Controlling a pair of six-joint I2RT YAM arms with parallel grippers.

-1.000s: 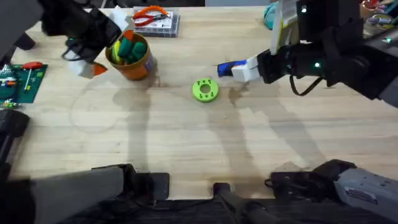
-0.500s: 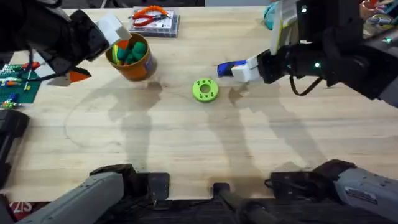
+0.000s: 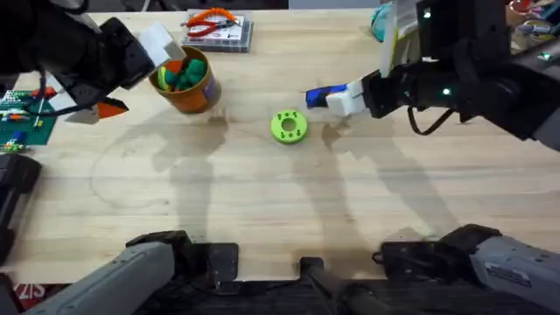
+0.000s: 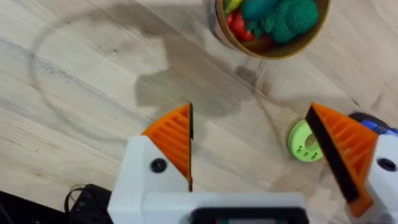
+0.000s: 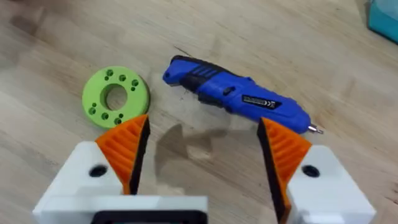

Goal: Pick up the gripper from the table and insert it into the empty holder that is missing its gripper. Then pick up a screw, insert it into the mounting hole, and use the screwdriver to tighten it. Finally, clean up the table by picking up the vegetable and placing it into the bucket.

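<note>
Worktop: broad light wood with visible grain, carrying soft shadows of both arms. Far edge holds a clear case with orange-handled pliers; a green circuit board lies at the left edge, and a teal pouch sits at the far right.

Bucket: small round orange container with a yellow inner rim, standing upright at the far left of the worktop. Contents seen from the left wrist view: green, red and yellow toy pieces, among them a smooth dark green one, the vegetable, and a knobbly green one.

Screwdriver: bright blue, elongated, with a thin metal tip, lying flat on the bare wood just right of the green disc, apart from it. The disc is lime green, round, with a centre hole and a ring of small holes.

Left hand: white fingers with orange ribbed pads, spread apart and holding nothing, raised just left of the bucket, not touching it.

Right hand: white fingers, orange pads, spread apart and empty, poised above the worktop directly beside the screwdriver, which lies crosswise just beyond the fingertips, untouched.
</note>
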